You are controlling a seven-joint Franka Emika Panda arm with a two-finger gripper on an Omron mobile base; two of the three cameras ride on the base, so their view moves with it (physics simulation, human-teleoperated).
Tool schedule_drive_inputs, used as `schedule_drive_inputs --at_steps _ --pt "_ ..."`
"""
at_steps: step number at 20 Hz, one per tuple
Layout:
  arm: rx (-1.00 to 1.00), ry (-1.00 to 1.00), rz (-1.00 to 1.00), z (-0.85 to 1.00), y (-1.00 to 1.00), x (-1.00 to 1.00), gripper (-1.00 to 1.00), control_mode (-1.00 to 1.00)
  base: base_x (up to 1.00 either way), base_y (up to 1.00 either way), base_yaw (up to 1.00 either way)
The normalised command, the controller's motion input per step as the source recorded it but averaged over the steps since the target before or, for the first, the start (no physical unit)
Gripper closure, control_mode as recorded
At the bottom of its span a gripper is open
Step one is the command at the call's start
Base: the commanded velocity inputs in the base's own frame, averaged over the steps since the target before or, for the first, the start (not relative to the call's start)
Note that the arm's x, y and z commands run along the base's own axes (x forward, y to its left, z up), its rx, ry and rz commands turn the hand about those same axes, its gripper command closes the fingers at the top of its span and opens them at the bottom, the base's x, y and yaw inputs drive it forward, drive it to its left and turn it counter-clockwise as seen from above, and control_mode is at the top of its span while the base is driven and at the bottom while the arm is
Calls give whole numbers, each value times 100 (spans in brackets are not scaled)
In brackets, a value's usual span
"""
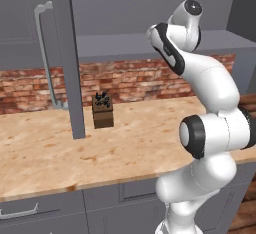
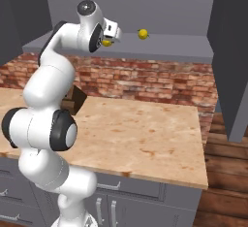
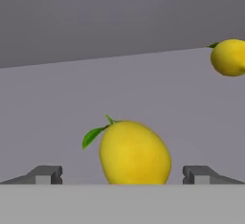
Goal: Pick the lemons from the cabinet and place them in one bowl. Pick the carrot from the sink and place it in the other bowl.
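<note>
The arm (image 2: pixel 48 100) reaches up into the open cabinet (image 2: pixel 160 46), the hand level with its grey shelf; in the hand view the gripper (image 3: pixel 122 174) faces the near lemon (image 3: pixel 135 153) head on, the two fingers (image 3: pixel 45 174) spread wide, one on each side of the fruit with clear gaps between tips and peel; nothing is pinched. The near lemon sits on the shelf, a green leaf at its upper left; the far lemon (image 3: pixel 230 57) lies further back on the same shelf, toward the upper right of the hand view, well apart from the first. In the right base view the near lemon (image 2: pixel 105 42) peeks out just beside the hand, partly hidden by it, and the far lemon (image 2: pixel 143 34) rests on the shelf to the right of it, in the open. Under the cabinet runs a brick wall (image 2: pixel 145 78), and below that a wooden counter (image 2: pixel 145 129); in the left base view a brown knife block (image 1: pixel 102 110) stands on the counter near the wall, beside the edge of the open cabinet door (image 1: pixel 70 58), whose long silver handle (image 1: pixel 45 53) shows at the left. Grey drawers (image 1: pixel 40 210) front the counter.
</note>
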Motion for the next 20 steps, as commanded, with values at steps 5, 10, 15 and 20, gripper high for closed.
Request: schedule_drive_inputs --at_steps 5,10,15,20 --pt "0 0 0 0 -22 0 -100 -100 0 0 0" --pt "0 0 0 0 -26 1 -100 -100 0 0 0" --pt "0 0 2 0 0 16 -100 -100 0 0 0" --pt "0 0 9 0 0 29 -100 -100 0 0 0"
